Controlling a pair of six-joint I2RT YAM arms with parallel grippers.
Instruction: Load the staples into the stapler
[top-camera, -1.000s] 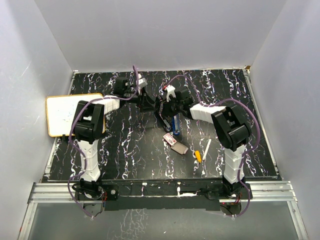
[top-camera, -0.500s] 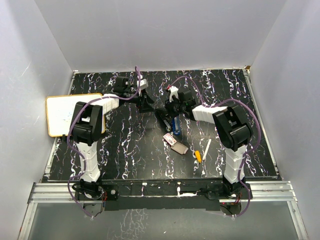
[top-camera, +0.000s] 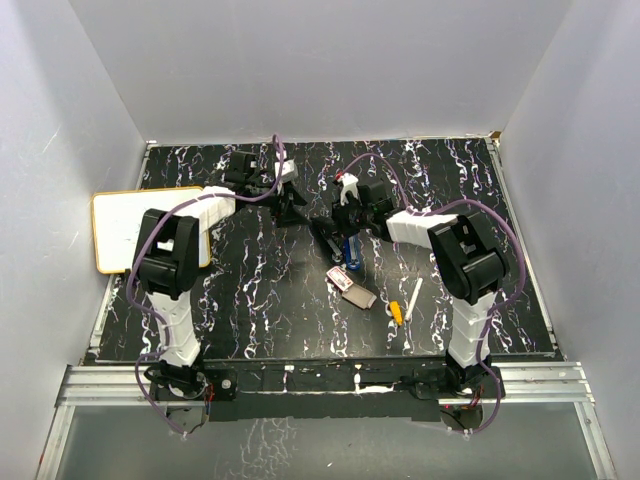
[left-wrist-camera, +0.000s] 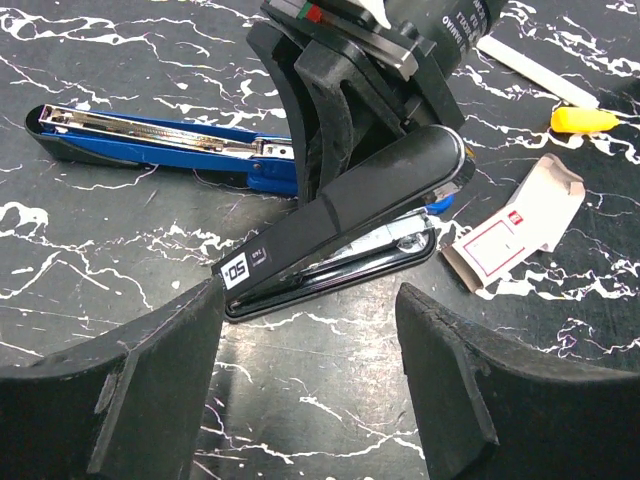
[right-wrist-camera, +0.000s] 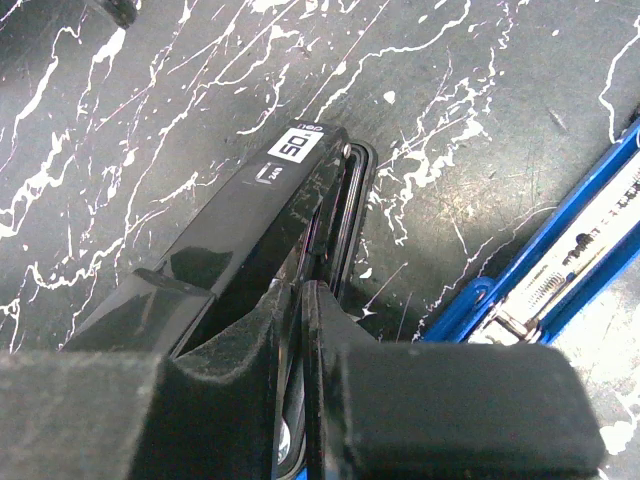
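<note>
A black stapler (left-wrist-camera: 340, 225) lies on the dark marbled table, with "50" on a label at its near end. My right gripper (right-wrist-camera: 308, 295) is shut, its tips at the far side of the stapler's black top cover (right-wrist-camera: 250, 220). I cannot tell whether they pinch a thin edge of it. My left gripper (left-wrist-camera: 310, 380) hovers open a short way before the labelled end, nothing between its fingers (left-wrist-camera: 130, 390). A blue stapler (left-wrist-camera: 160, 140) lies swung open just beyond. The staples (left-wrist-camera: 515, 235), a small red-and-white box, rest to the right, seen from above as the staples (top-camera: 350, 285).
A white stick and a separate yellow object lie right of the staples. A yellow-edged whiteboard (top-camera: 125, 225) sits at the table's left edge. Grey walls stand on three sides.
My left gripper has barely moved. The right gripper stays shut at the stapler and has barely shifted.
</note>
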